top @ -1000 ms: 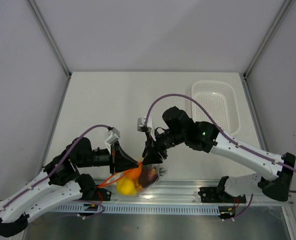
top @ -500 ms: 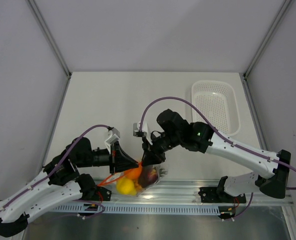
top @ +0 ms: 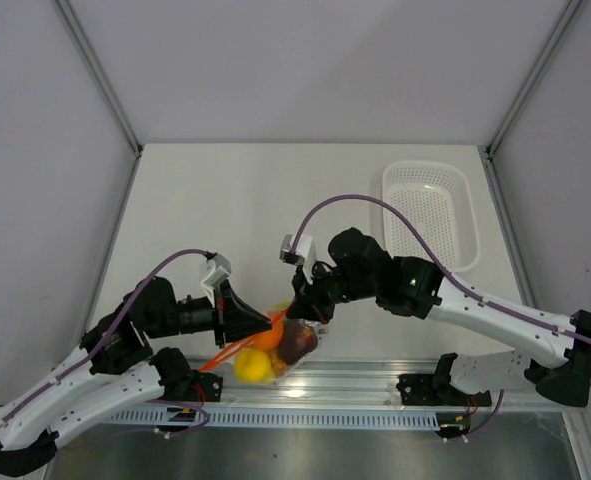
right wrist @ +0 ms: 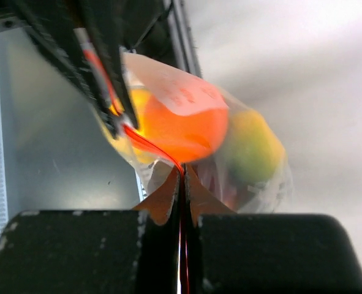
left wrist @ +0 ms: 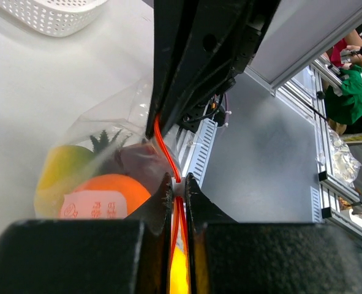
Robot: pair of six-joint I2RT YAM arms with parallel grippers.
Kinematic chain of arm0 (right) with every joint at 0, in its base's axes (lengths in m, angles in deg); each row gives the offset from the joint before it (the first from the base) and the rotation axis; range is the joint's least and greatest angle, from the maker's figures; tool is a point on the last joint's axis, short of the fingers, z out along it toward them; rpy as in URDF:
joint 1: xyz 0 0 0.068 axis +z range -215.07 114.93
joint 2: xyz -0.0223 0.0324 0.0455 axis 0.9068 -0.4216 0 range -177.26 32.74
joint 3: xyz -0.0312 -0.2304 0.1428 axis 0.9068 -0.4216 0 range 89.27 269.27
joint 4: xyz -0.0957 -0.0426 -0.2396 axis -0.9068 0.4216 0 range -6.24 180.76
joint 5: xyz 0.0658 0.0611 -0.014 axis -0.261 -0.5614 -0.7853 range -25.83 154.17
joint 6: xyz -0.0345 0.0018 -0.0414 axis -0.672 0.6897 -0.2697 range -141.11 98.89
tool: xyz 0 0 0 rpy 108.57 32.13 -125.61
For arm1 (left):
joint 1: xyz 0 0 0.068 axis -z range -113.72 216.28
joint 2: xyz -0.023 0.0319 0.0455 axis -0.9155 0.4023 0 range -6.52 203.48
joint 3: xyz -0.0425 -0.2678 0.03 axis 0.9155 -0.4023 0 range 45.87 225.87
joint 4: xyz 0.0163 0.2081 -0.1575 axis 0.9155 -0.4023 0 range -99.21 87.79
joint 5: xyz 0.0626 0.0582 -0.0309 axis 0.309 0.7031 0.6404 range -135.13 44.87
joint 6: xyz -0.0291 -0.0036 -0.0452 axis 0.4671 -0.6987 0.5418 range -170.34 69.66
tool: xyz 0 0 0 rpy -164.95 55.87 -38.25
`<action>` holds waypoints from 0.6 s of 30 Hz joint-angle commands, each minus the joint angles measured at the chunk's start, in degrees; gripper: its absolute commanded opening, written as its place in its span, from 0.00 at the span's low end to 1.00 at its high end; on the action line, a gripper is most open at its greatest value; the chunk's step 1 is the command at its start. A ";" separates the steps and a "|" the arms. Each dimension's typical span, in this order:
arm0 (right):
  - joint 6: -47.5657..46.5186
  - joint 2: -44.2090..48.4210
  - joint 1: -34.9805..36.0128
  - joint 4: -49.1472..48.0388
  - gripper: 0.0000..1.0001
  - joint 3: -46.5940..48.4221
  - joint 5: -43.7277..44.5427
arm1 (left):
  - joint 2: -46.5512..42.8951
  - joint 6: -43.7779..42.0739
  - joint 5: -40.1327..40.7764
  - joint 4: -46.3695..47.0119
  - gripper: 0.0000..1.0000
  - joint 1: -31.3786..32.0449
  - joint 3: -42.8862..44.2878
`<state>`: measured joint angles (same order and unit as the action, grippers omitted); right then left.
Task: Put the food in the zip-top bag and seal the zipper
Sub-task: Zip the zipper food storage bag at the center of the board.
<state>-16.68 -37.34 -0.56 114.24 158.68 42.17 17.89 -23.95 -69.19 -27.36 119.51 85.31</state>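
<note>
Right gripper turned and closed; left end effector (left wrist: 177, 185) and right end effector (right wrist: 182, 179) pinch the zipper (left wrist: 163, 146) tightly.

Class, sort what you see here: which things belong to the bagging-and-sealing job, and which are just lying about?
In the job: bag, zipper, orange, yellow fruit, dark fruit, left tool and right tool, both pinching the zipper.
Lying about: basket.
</note>
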 commanded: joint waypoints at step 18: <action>17.45 16.03 -6.50 1.07 0.00 -12.19 27.62 | -5.24 0.24 -0.20 -1.84 0.01 0.20 1.17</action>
<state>-1.58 -23.51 -5.89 113.28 147.20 62.22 13.97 -23.93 -67.70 -29.87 119.51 85.31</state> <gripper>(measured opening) 0.009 0.067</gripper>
